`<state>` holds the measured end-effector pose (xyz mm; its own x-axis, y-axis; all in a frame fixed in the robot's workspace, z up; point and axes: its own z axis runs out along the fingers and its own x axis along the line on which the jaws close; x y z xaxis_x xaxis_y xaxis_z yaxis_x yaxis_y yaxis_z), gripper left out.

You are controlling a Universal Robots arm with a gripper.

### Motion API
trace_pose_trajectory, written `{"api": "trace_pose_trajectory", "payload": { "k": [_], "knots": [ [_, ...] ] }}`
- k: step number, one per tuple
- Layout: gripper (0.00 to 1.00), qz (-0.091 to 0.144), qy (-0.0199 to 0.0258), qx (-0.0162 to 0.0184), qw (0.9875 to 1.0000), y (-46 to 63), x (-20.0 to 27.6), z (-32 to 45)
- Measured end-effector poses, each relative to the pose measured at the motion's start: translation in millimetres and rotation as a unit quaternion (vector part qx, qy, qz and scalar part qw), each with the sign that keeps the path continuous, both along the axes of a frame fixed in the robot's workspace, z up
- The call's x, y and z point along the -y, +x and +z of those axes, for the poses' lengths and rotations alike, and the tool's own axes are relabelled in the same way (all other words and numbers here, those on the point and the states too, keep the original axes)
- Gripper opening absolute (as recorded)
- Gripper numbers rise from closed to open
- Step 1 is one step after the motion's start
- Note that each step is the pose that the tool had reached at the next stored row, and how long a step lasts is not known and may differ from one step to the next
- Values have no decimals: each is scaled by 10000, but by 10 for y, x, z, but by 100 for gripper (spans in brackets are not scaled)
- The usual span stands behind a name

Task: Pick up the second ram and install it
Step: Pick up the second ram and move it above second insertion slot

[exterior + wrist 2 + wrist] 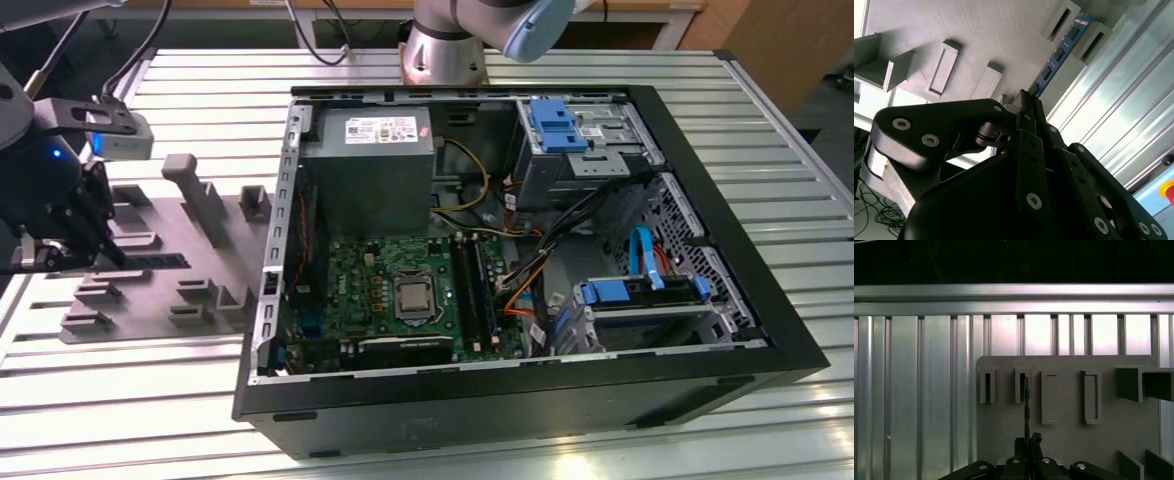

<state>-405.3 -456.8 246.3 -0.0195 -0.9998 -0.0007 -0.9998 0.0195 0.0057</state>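
Currently held: second ram (1059, 55), pinched at one end by the claw (1026, 97).
Seat: lifted clear of grey holder (979, 30) on table (1114, 100).

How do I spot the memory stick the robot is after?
Beside the open computer case lies a grey tray. Above it, the second ram hangs in the claw, clear of grey slotted blocks. It is the one thin blue strip with black chips.

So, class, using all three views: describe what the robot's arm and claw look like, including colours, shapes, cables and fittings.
The arm is a silver-grey tube with a pale blue joint cap. The claw is matt black: flat linked bars pinned with silver screws, narrowing to a slim end. In the exterior view a grey camera box sits above it, fed by black cables.
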Motion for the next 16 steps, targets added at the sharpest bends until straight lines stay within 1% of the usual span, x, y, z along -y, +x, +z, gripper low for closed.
{"api": "trace_pose_trajectory", "payload": {
  "k": [16],
  "knots": [
    [14, 0, 0, 0, 10000, 0, -2, 53]
  ]
}}
